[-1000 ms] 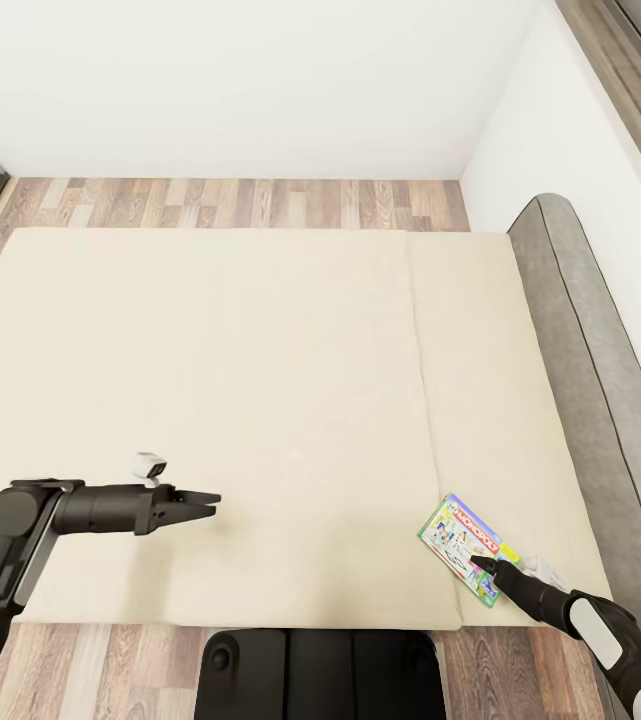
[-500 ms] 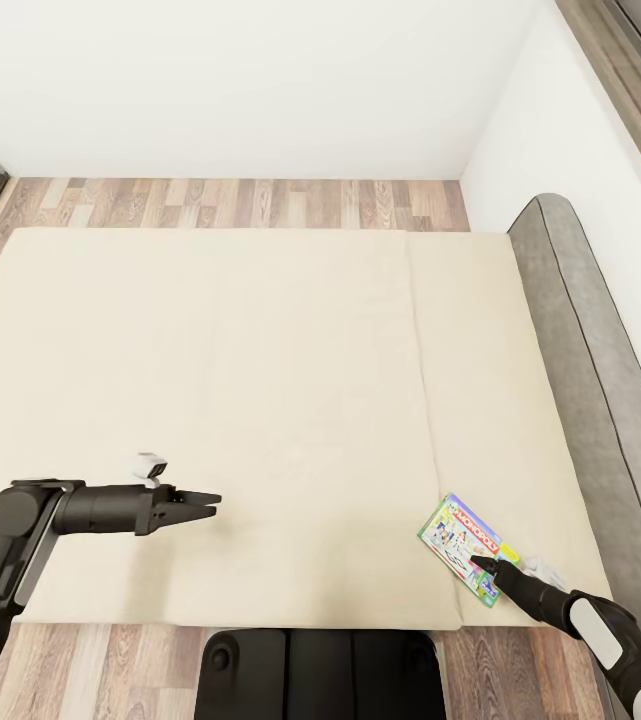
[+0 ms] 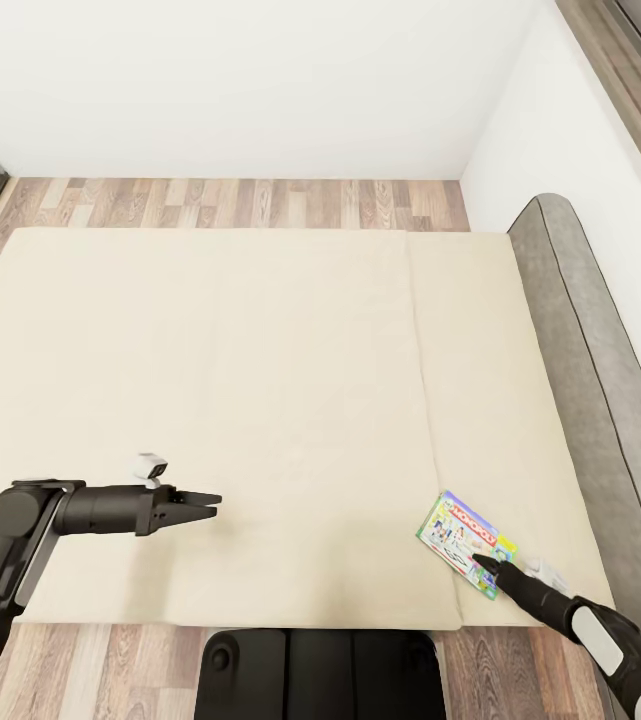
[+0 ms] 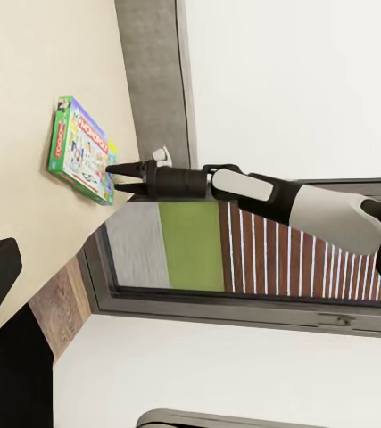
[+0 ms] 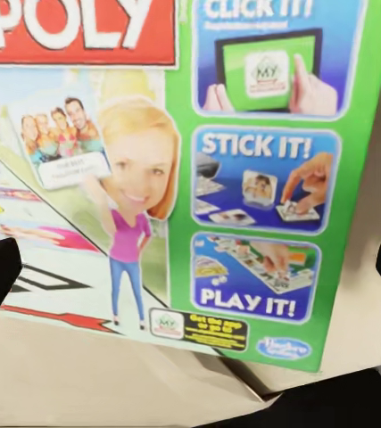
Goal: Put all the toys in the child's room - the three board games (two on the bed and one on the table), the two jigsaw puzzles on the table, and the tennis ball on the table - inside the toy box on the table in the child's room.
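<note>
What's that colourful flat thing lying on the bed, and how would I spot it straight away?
Start at the wide beige mattress with its grey padded headboard. Follow the headboard to the mattress corner nearest the robot: there lies a thin rectangular green, white and blue game box, with the right hand at its edge. It is the only colourful printed thing on the plain bedding.

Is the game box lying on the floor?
No, the game box lies flat on the bed, near its corner by the headboard.

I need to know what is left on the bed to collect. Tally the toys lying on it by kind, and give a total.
Board games: 1, the game box on the bed near the right pincer
Jigsaw puzzles: 0
Tennis balls: 0
Total: 1
</note>
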### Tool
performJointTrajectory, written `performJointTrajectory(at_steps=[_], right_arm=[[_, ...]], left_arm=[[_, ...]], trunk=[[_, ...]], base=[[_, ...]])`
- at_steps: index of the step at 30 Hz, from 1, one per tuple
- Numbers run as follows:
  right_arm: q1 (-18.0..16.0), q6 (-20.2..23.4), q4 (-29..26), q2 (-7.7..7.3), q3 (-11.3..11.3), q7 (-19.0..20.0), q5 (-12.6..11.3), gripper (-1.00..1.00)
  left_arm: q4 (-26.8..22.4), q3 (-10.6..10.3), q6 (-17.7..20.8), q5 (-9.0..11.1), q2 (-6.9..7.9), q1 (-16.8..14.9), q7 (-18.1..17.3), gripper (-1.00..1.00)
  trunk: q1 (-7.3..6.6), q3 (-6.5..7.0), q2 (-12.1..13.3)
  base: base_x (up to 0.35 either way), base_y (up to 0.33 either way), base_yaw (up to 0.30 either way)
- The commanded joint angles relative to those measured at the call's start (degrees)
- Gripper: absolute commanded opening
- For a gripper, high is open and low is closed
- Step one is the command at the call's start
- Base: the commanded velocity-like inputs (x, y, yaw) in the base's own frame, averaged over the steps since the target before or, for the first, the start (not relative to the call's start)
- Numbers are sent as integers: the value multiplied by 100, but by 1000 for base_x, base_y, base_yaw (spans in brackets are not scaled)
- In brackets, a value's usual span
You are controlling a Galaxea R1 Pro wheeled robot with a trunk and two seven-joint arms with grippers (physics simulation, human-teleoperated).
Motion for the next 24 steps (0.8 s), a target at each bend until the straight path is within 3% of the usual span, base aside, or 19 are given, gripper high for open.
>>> performJointTrajectory(at_steps=[1, 24], right_arm=[[-1, 43, 37, 2, -26, 25, -31, 100], [-10, 10, 95, 18, -17, 62, -14, 100]], left_arm=[[-1, -1, 61, -4, 2, -1, -22, 100], [-1, -10, 52, -7, 1, 0, -22, 100]], trunk=[[3, -6, -9], [3, -6, -9]], base=[[0, 0, 0], [0, 0, 0]])
